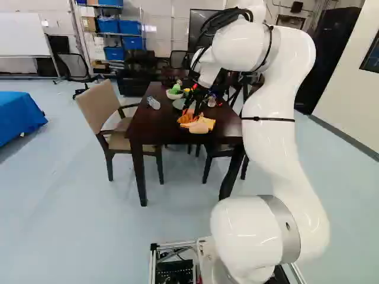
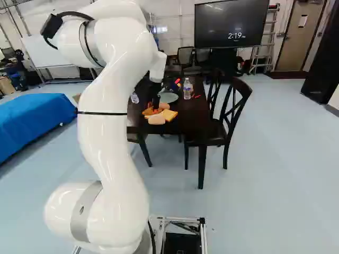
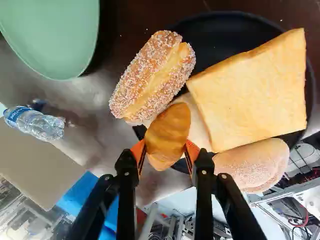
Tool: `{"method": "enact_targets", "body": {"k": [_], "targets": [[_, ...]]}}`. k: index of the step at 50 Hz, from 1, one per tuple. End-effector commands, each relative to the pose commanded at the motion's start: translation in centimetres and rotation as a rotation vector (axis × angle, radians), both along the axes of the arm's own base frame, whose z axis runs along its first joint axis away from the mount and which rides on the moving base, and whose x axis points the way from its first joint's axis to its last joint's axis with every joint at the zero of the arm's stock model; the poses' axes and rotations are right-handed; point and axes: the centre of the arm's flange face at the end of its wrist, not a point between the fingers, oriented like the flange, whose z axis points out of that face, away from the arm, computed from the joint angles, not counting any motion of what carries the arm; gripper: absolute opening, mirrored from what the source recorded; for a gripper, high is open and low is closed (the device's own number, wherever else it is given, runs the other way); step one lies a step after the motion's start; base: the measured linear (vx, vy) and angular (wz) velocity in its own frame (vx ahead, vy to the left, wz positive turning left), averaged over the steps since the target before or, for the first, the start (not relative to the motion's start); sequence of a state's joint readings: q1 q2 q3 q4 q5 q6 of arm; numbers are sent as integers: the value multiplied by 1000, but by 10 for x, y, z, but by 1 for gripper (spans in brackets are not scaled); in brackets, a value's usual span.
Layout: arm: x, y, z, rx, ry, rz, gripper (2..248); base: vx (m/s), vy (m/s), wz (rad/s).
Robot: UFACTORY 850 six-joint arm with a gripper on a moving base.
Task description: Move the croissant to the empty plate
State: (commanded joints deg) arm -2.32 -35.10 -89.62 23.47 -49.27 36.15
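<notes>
Croissant first: small, plump, glossy golden-brown croissant (image 3: 168, 131), deeper orange-brown over the top, paler toward the end nearest the gripper's base, faint ridges running across it, one side curving outward, ends narrowed. It's in the grip of the black two-finger gripper (image 1: 190, 112); in the wrist view the fingers press in from two sides, an orange pad (image 3: 191, 152) on one flank and its twin on the other, pinching it, with the croissant's longer part reaching out past the pads. Croissant sits over the edge of the round black plate (image 3: 215, 42), in front of a pale bread piece (image 3: 192, 117) that it partly hides; can't tell if those two touch. Right by it, an oblong sugar-coated bun (image 3: 152, 75) with a yellow split down the middle. On the black plate too, a square, light yellow-tan bread slice (image 3: 250, 92) and a rounded, pale tan roll (image 3: 255, 165) at the rim. Target, the smooth pale green round plate (image 3: 55, 35), is apart from the croissant, past the sugared bun. Both plates are on the dark brown wooden table (image 2: 185, 119). Clear plastic bottle with blue label (image 3: 37, 122) near the green plate. White jointed arm (image 1: 272, 130) reaches over the table.
</notes>
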Motion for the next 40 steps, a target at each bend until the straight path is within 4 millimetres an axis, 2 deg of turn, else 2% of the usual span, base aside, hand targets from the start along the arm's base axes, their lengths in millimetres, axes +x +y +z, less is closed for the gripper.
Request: {"method": "enact_targets", "body": {"k": [1, 16, 17, 21, 22, 27, 28, 40], "targets": [[0, 0, 0, 0, 0, 0, 119, 0, 0, 0], [0, 0, 0, 0, 0, 0, 120, 0, 0, 0], [0, 0, 0, 0, 0, 0, 110, 0, 0, 0], [0, 0, 0, 0, 0, 0, 110, 0, 0, 0], [0, 0, 0, 0, 0, 0, 100, 0, 0, 0], [0, 0, 0, 0, 0, 0, 100, 0, 0, 0], [0, 0, 0, 0, 0, 0, 90, 0, 0, 0], [0, 0, 0, 0, 0, 0, 92, 0, 0, 0]]}}
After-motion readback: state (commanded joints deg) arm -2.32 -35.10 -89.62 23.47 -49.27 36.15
